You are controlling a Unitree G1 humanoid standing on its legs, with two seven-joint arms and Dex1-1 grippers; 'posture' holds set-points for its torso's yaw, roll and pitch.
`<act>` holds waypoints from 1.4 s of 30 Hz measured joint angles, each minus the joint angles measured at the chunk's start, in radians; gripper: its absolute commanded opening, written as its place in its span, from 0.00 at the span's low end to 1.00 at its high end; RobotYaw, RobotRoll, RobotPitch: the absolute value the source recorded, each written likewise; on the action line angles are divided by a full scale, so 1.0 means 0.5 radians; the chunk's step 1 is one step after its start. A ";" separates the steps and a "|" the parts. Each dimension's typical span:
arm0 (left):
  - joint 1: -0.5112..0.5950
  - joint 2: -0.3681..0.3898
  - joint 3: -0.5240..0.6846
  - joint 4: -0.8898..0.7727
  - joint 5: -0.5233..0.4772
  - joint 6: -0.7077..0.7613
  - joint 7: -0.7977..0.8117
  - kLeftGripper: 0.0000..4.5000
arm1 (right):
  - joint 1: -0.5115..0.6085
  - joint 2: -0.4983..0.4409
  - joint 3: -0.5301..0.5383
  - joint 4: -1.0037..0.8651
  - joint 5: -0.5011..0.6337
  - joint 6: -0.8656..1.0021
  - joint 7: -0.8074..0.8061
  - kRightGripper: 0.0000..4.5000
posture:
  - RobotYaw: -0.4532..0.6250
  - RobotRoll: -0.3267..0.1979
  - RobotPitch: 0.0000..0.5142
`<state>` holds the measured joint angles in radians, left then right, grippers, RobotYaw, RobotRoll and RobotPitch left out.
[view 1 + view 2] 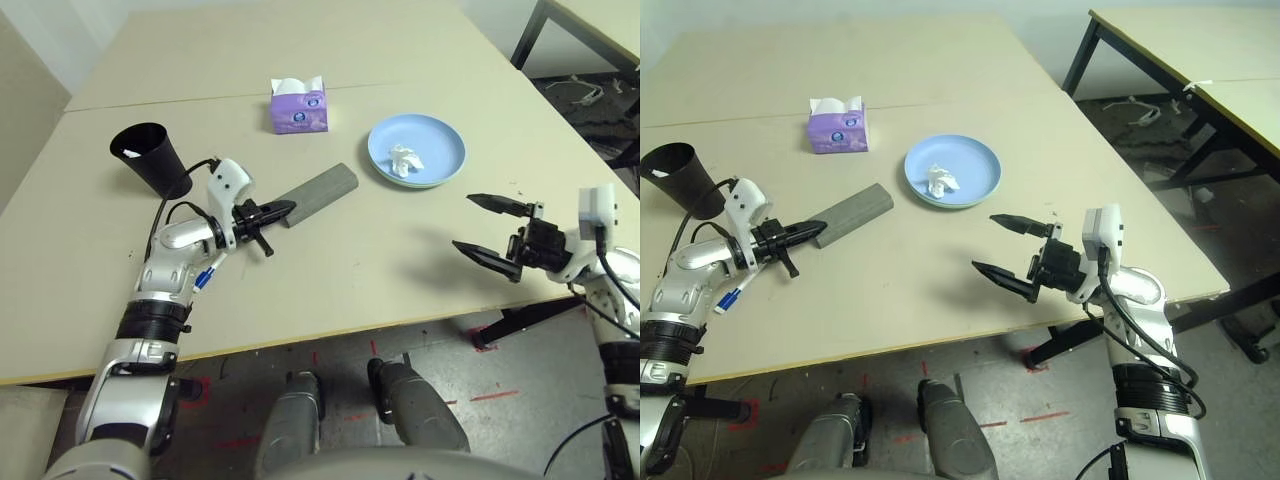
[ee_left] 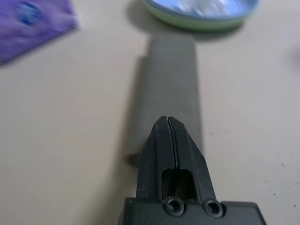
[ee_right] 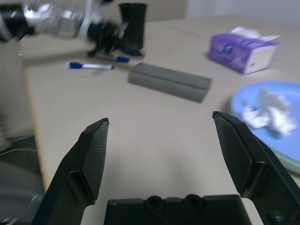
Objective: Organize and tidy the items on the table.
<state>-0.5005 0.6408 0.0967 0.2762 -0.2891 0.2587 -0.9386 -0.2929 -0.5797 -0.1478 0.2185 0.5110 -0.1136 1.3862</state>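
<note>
While right jaws (image 3: 160,117) gape, empty, left shut

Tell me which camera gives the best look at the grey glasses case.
The right wrist view: the grey glasses case lies there unobstructed, end to end. Both eye views show it from above beside the left claw; in the left wrist view, that claw overlaps it.

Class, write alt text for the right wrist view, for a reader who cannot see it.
The robot's open black right hand reaches over a beige table, facing a grey oblong case. A crumpled white tissue lies on a round light-blue plate; beyond are a purple tissue box, blue-capped white markers and a black cup.
</note>
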 measured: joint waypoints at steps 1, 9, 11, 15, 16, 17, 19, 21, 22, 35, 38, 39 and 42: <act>-0.003 0.058 0.036 -0.078 -0.032 0.086 0.003 0.00 | -0.003 0.000 0.017 0.006 0.000 0.002 0.036 1.00 | 0.28 0.62 0.35; 0.345 0.698 0.097 -0.717 -0.158 0.854 -0.106 0.00 | -0.095 -0.023 0.167 0.045 -0.005 -0.024 0.328 1.00 | 0.32 0.62 0.37; 0.460 0.844 0.107 -0.839 -0.205 1.017 -0.158 0.09 | -0.127 -0.017 0.193 0.051 -0.007 -0.035 0.361 1.00 | 0.32 0.62 0.36; 0.816 1.195 0.158 -1.097 -0.267 1.240 -0.321 0.34 | -0.178 0.021 0.244 0.061 -0.008 -0.035 0.383 1.00 | 0.34 0.62 0.36; 0.865 1.235 0.166 -1.123 -0.272 1.265 -0.340 0.41 | -0.179 0.027 0.253 0.062 -0.008 -0.035 0.389 1.00 | 0.34 0.62 0.36; 0.920 1.279 0.176 -1.162 -0.275 1.290 -0.352 0.48 | -0.183 0.037 0.263 0.061 -0.008 -0.035 0.391 1.00 | 0.34 0.62 0.36; 0.956 1.308 0.188 -1.195 -0.273 1.312 -0.352 0.64 | -0.194 0.049 0.268 0.061 -0.008 -0.035 0.393 1.00 | 0.34 0.62 0.36; 0.958 1.312 0.190 -1.211 -0.272 1.319 -0.329 0.79 | -0.210 0.062 0.273 0.058 -0.008 -0.035 0.393 1.00 | 0.34 0.62 0.36; 0.957 1.310 0.190 -1.214 -0.273 1.325 -0.317 0.87 | -0.215 0.069 0.274 0.056 -0.007 -0.035 0.394 1.00 | 0.34 0.62 0.36; 0.581 0.994 -0.088 -1.060 -0.187 1.268 -0.098 1.00 | -0.304 0.030 0.401 0.021 -0.004 -0.068 0.436 1.00 | 0.32 0.62 0.36; 0.559 0.930 -0.160 -1.016 -0.150 1.249 -0.052 1.00 | -0.312 0.027 0.403 0.021 -0.004 -0.068 0.436 1.00 | 0.32 0.62 0.35; 0.559 0.915 -0.169 -1.009 -0.138 1.246 -0.043 1.00 | -0.311 0.025 0.403 0.021 -0.004 -0.067 0.436 1.00 | 0.32 0.62 0.35; 0.563 0.878 -0.176 -0.984 -0.133 1.237 -0.026 0.91 | -0.310 0.022 0.403 0.007 -0.004 -0.061 0.436 1.00 | 0.32 0.62 0.36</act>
<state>-0.2191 1.0799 0.0087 -0.2160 -0.3556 0.8771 -0.9515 -0.4481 -0.5688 0.0538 0.2222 0.5091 -0.1439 1.6042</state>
